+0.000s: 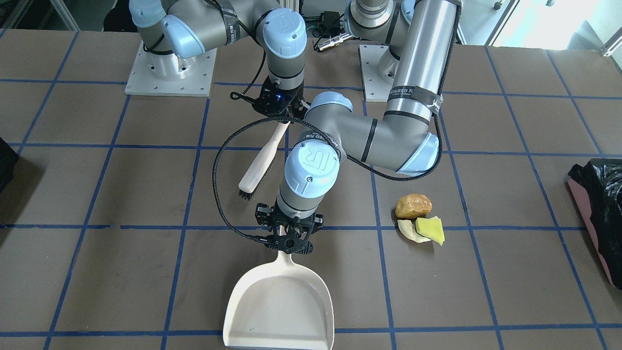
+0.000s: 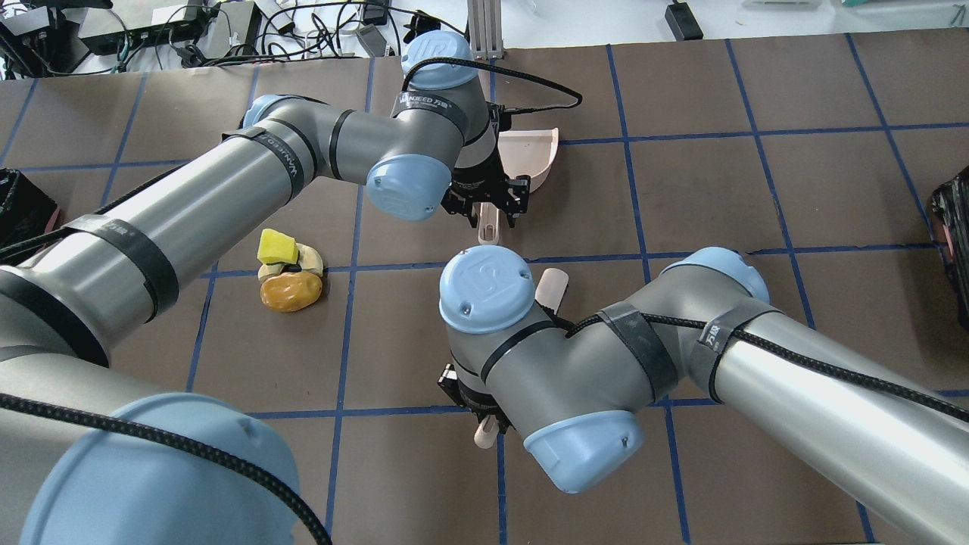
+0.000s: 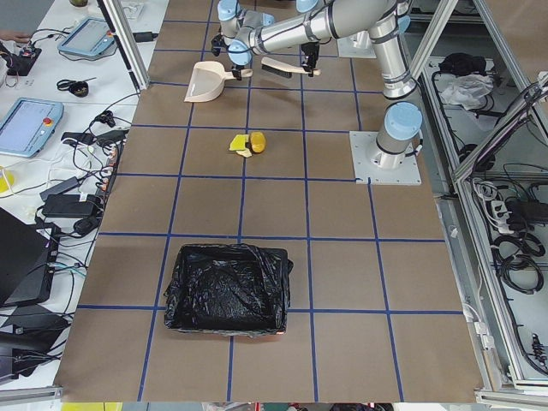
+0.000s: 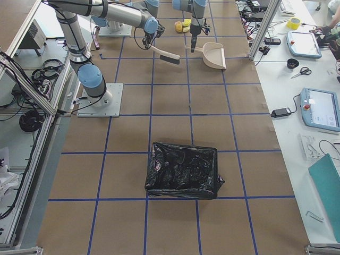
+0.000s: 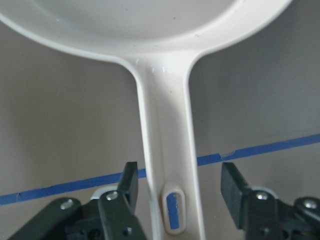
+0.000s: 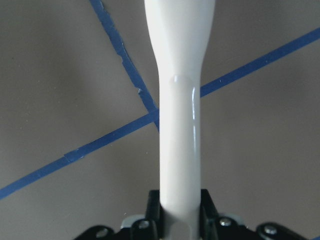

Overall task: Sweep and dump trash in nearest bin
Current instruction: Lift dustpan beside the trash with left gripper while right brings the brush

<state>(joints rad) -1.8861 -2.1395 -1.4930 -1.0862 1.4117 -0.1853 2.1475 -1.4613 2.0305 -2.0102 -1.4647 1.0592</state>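
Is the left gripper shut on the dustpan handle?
No: the fingers of the left gripper stand apart on either side of the dustpan handle, a gap on each side.

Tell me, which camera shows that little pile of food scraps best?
The front-facing exterior view: the trash lies unblocked, its brown lump, pale peel and yellow-green wedge distinct. The overhead view shows it too, peel partly hidden. Both side views show only yellow specks; the wrist cameras miss it.
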